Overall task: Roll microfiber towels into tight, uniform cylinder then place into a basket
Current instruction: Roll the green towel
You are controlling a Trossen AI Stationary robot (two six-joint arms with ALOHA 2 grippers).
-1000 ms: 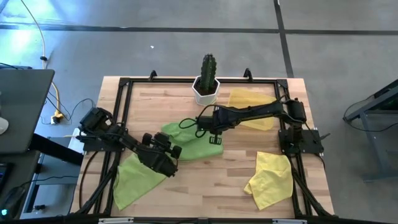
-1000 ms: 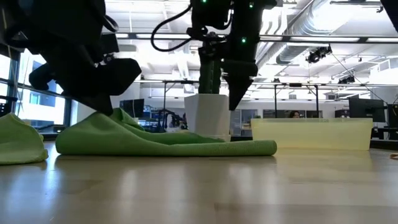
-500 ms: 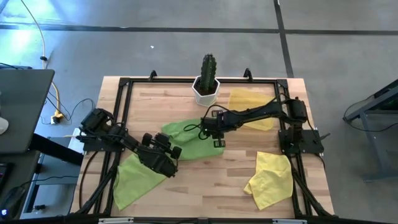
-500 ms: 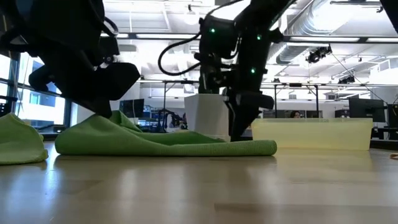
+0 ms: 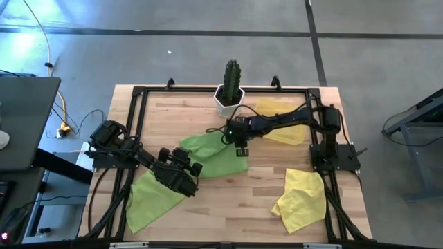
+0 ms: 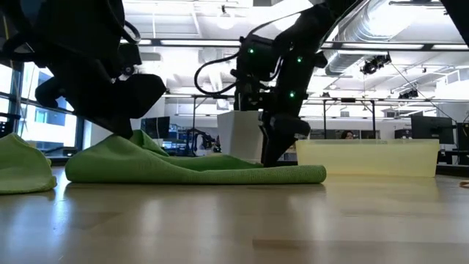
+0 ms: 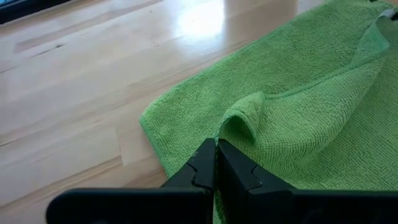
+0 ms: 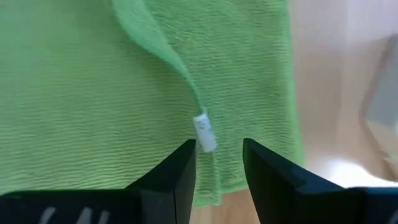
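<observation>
The right claw [image 5: 240, 149], fingers narrowly parted around a small white tag [image 8: 204, 132], hangs over the middle green towel [image 5: 218, 158]. The cactus pot [image 5: 230, 99] and the basket [image 5: 282, 119] stand just beyond it. The left claw [image 7: 216, 163] is pinched on that towel's left end, above the table [image 5: 228, 207].

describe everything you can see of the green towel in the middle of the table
The middle green towel is a lime-green microfiber cloth with a fine ribbed weave, lying mostly flat on the wooden table, rumpled and raised at its left end. A folded flap bears a small white tag. The left gripper is shut, pinching a puckered edge. The right gripper is open, fingers on either side of the tag, at the end near the cactus pot.
</observation>
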